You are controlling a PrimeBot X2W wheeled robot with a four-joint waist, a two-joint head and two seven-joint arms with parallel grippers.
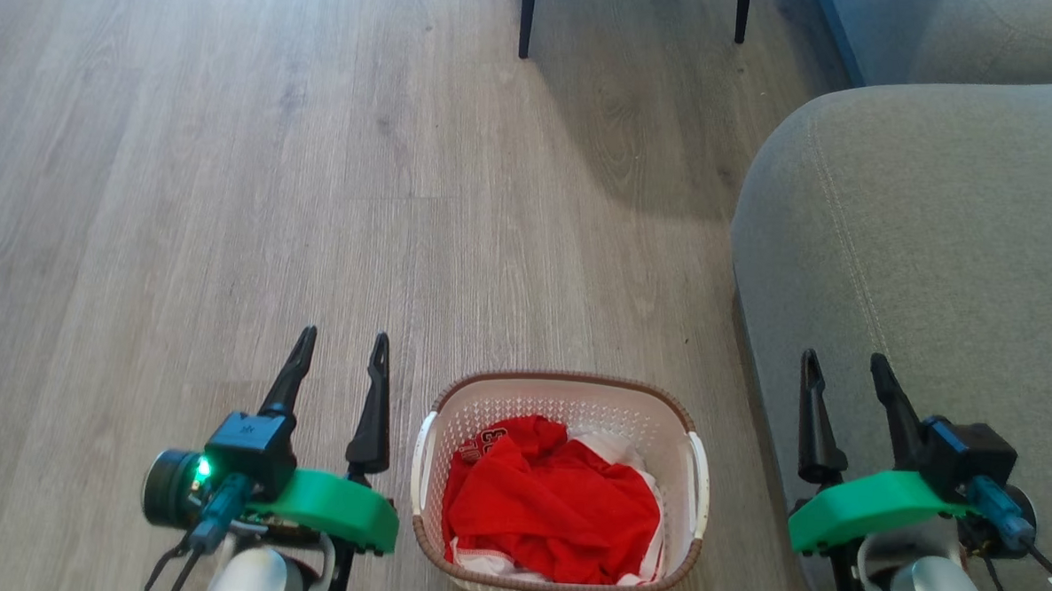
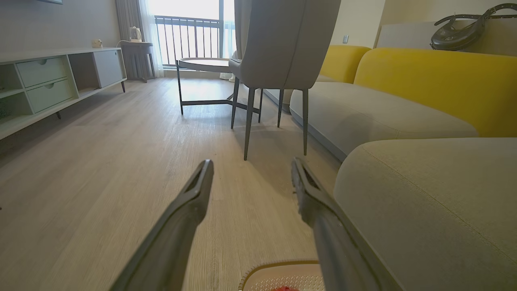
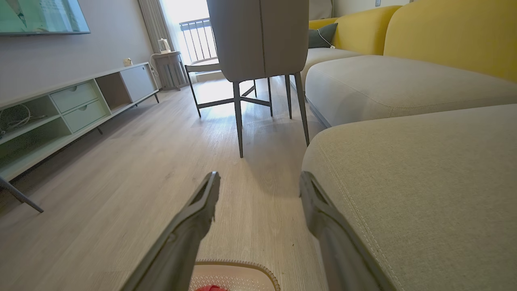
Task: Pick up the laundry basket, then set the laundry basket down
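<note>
Head view: laundry basket (image 1: 574, 410) sits upright on the wood floor (image 1: 229, 185) at bottom centre of the frame, with a brown rim and a white handle on each side. Inside is a crumpled red garment (image 1: 552, 510) with white trim. There's white print near its upper left, possibly letters or a crest, too small to read.

Left end effector (image 1: 345, 336) is at lower left, fingers spread wide, holding nothing, pointing up the frame. Its inner finger is just beside the basket's left handle but apart from it. Right end effector (image 1: 844, 358) is at lower right, equally wide open and empty, well apart from the basket, over the edge of the grey sofa (image 1: 936, 260) on the right side. Green wrist covers (image 1: 330, 505) on both arms, green LED (image 1: 203, 468) lit on the left one.

Basket lies between the two end effectors, closer to the left one. Neither touches it.

Top centre: two dark chair legs (image 1: 527, 16).

Left wrist view: basket rim at the bottom edge, partly behind the right-hand finger. Grey chair (image 2: 282, 40) top centre, yellow sofa back (image 2: 436, 81) at right, low cabinet (image 2: 48, 81) at left, kettle (image 2: 135, 34) upper left.

Right wrist view: basket rim at bottom centre with red fabric showing, screen (image 3: 40, 16) in the upper left corner
</note>
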